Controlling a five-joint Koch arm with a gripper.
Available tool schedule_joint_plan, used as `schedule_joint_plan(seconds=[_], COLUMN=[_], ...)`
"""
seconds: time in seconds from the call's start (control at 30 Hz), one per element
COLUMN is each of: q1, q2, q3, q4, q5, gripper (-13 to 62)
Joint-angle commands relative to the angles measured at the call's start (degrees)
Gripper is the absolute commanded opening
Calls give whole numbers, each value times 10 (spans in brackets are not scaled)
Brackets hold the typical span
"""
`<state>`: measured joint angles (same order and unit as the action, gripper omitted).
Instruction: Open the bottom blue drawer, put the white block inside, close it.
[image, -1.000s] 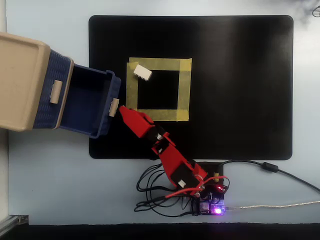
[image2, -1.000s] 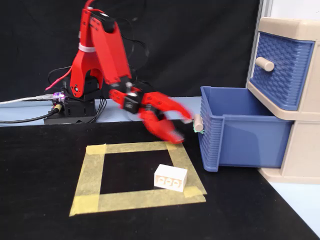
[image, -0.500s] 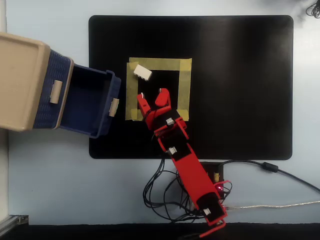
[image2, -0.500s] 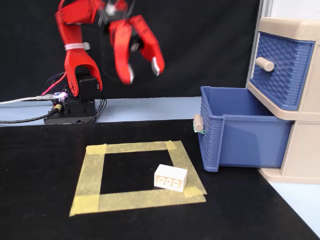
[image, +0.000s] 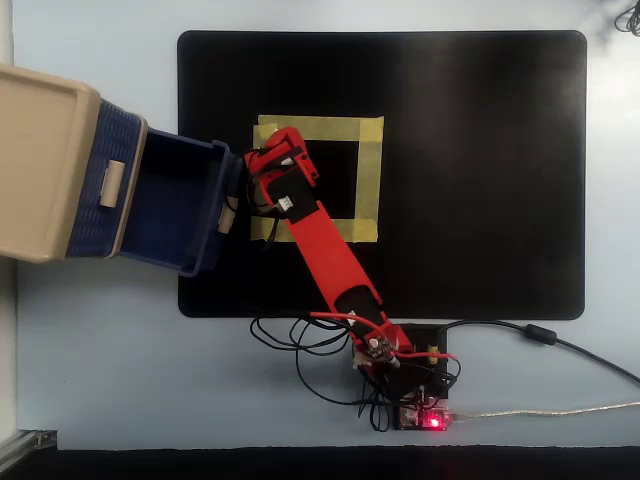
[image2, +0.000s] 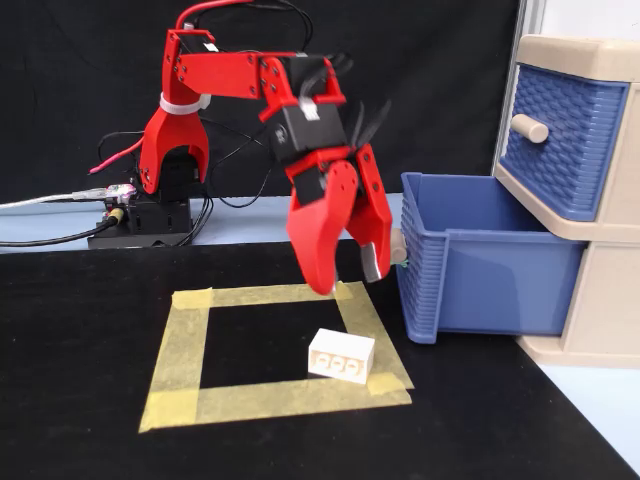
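Observation:
The bottom blue drawer (image2: 490, 270) (image: 175, 205) is pulled out of the beige cabinet (image: 40, 160), and the part of its inside I can see is empty. Its beige tab handle (image2: 397, 246) faces the mat. The white block (image2: 341, 355) lies on the near right corner of the yellow tape square (image2: 180, 360) in the fixed view. In the overhead view the arm hides the block. My red gripper (image2: 348, 282) (image: 278, 158) hangs open, fingers pointing down, a little above and behind the block, just left of the drawer front.
The upper blue drawer (image2: 560, 140) is shut. A black mat (image: 480, 180) covers the table's middle. The arm's base, controller board (image: 425, 415) and loose cables (image: 300, 350) sit at the near edge in the overhead view.
The arm came down from high above the mat and reached out over the block by the drawer front. The gripper now points downward and stays open. Block and drawer have not moved.

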<state>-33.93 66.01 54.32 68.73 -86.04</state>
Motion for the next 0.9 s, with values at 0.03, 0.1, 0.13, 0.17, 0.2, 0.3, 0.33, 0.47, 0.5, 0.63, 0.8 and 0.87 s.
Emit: schedule_joint_plan(seconds=[0.03,0.1,0.13,0.17,0.2,0.3,0.33,0.47,0.5,0.63,0.8,0.87], q1=[-13,-12,-12,-12,-11,-6,-4,-3,-3,-1,18,36], q2=[10,-3,-12,-25,-40,-100,-117,-165,-174,-206,-248,-259], q3=[-40,-51,-55,-61,-76,-149,-171,-243,-250,-259,-272,-274], q4=[105,143,143,142,142,149,149,163,168,169,167,166], q5=[68,100,110,122,143,221,236,243,243,243,243,244], gripper=[330,330,330,330,330,330,330,330,330,330,331,331])
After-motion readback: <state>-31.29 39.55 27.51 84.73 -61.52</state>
